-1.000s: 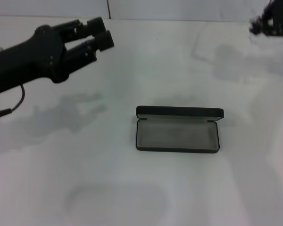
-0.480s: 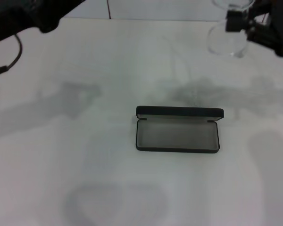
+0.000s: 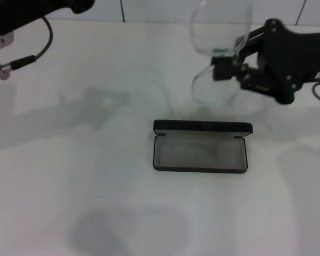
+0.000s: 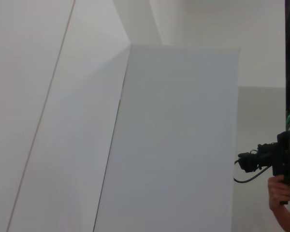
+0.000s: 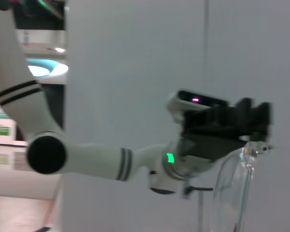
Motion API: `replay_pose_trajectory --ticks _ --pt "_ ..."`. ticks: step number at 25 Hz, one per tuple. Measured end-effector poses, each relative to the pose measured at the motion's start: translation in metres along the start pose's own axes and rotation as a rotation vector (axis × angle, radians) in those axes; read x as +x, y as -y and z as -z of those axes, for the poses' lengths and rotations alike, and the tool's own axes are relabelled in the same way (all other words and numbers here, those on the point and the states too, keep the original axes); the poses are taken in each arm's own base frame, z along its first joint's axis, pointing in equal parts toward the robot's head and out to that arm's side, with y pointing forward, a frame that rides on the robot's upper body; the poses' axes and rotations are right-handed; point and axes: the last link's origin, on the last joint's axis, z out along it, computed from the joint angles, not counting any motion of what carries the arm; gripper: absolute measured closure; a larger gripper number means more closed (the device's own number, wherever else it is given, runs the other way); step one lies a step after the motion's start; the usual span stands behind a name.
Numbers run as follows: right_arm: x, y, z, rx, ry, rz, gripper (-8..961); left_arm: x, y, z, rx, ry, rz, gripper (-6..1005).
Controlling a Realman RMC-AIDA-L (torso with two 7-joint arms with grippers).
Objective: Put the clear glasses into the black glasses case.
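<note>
In the head view, the black glasses case (image 3: 200, 146) lies open a little right of the frame's centre on the white desk (image 3: 96, 202), its lid standing up along the far edge and the grey lining facing up. Above it, in the upper right of the frame, the right hand (image 3: 222, 68) reaches in from the right edge and is clamped on the clear glasses (image 3: 220, 53), which hang in the air clear of the desk, the curved lens rising to the top edge and a second loop of clear plastic drooping below the fingers. The glasses are above and behind the case, not touching it. The left hand itself is out of frame; only its dark arm (image 3: 26, 12) and a cable cross the upper left corner.

The left wrist view shows pale wall panels and, at the lower right edge, a person's hand (image 4: 280, 191) holding a black device (image 4: 268, 157).

In the right wrist view, the glasses (image 5: 232, 188) appear at the lower right, their clear rim hanging below a black clamp, with the robot's white left arm (image 5: 87, 162) across the left and centre.
</note>
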Motion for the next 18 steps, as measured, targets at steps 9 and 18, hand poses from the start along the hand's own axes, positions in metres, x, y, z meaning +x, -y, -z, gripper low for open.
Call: replay_pose_trajectory --ticks 9,18 --pt "0.003 -0.006 -0.028 -0.128 0.039 0.0 840 -0.012 0.003 -0.008 -0.014 0.03 0.045 869" --pt "0.001 -0.006 -0.034 -0.152 0.053 0.01 840 -0.026 0.009 -0.018 -0.034 0.127 0.083 870"
